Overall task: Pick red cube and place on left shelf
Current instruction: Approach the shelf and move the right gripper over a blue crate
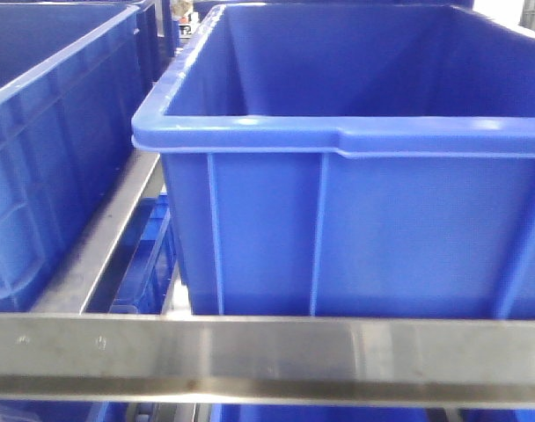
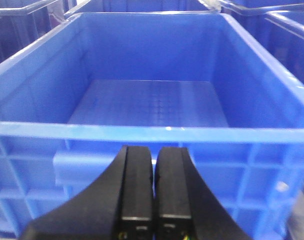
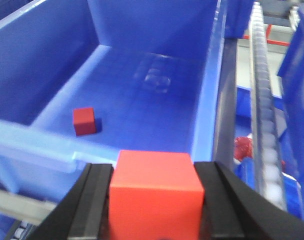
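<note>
In the right wrist view my right gripper point(image 3: 154, 172) is shut on a red cube point(image 3: 154, 192), held just before the near rim of a blue bin point(image 3: 32, 137). A second, darker red cube point(image 3: 84, 121) lies on that bin's floor at the left. In the left wrist view my left gripper point(image 2: 153, 152) is shut with nothing between its fingers. It hangs in front of the near wall of an empty blue bin point(image 2: 142, 132). No gripper shows in the front view. The left shelf cannot be picked out.
The front view shows a large blue bin point(image 1: 338, 141) close ahead, another blue bin point(image 1: 39, 132) to its left, and a steel rail point(image 1: 267, 347) across the bottom. A roller track point(image 3: 264, 100) and something red point(image 3: 244, 147) lie right of the right gripper's bin.
</note>
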Robot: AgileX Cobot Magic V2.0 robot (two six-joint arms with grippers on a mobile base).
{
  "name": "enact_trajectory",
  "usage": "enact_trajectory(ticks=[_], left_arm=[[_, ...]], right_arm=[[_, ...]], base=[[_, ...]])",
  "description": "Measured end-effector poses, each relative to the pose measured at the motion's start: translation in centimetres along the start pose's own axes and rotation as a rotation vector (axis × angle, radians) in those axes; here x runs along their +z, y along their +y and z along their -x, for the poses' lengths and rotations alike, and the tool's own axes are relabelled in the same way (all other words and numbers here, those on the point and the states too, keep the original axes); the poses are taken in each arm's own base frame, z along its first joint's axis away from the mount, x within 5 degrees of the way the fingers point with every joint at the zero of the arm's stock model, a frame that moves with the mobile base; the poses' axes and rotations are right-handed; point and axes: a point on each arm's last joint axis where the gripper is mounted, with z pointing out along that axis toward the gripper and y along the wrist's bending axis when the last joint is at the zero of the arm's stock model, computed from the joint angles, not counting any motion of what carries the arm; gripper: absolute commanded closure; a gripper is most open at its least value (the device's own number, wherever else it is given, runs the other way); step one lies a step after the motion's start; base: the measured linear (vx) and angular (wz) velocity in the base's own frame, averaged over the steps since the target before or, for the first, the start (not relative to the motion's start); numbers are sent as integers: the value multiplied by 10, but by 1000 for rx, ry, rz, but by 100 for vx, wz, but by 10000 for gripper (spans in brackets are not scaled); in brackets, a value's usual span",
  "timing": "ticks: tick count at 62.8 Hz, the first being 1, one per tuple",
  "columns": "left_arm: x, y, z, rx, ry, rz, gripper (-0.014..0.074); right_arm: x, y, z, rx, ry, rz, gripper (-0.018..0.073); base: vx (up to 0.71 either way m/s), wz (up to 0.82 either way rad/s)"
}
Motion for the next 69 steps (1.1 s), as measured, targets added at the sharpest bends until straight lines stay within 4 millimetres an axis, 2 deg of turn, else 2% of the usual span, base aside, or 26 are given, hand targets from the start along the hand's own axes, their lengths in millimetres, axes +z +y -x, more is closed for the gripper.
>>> enact_trajectory(ticks=[69], left_arm=[[0,0,0,0,0,0,506]], right_arm=[[0,0,0,0,-2,0,419]], base=[[2,0]])
